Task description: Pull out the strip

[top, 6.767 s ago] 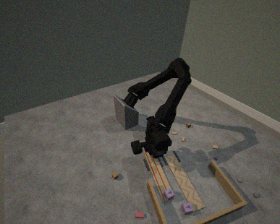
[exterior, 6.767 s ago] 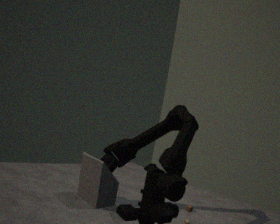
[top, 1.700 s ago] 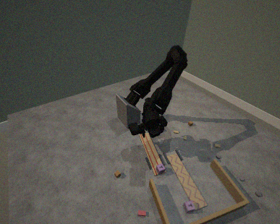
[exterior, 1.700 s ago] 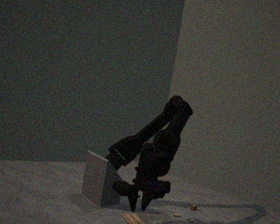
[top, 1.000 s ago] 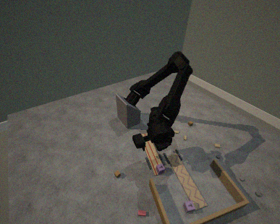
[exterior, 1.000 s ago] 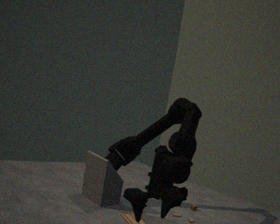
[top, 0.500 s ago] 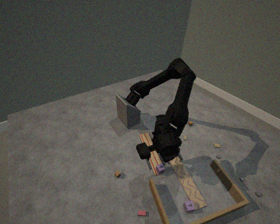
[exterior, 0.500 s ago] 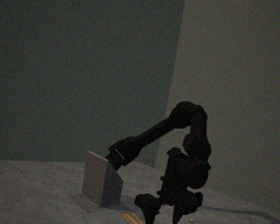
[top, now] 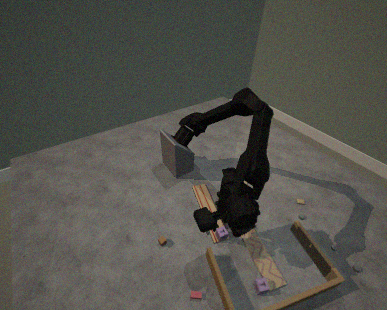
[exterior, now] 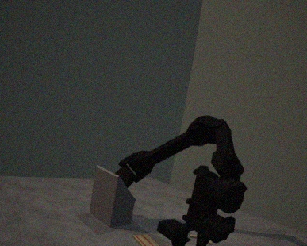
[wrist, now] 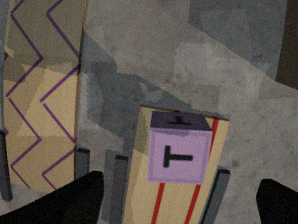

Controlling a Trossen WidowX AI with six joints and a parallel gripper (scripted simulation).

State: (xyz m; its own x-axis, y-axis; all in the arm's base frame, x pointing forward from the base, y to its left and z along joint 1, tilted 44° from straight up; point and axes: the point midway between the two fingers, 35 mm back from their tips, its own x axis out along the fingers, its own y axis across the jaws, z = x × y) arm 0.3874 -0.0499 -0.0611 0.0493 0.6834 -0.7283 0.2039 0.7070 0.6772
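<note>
A purple cube with a black T on top rests on the near end of the red-lined strip. A second purple cube with a dark mark is at the near end of the zigzag strip; whether it rests on that strip or against its edge I cannot tell. My gripper is open and empty, above the red-lined strip, with one finger on each side of the T cube in the wrist view. The arm hides part of both strips in the top view.
Dark rails flank the red-lined strip, and another rail stands beside the zigzag strip. A wooden three-sided frame surrounds the second cube. An orange block, a red block and a yellow block lie farther out.
</note>
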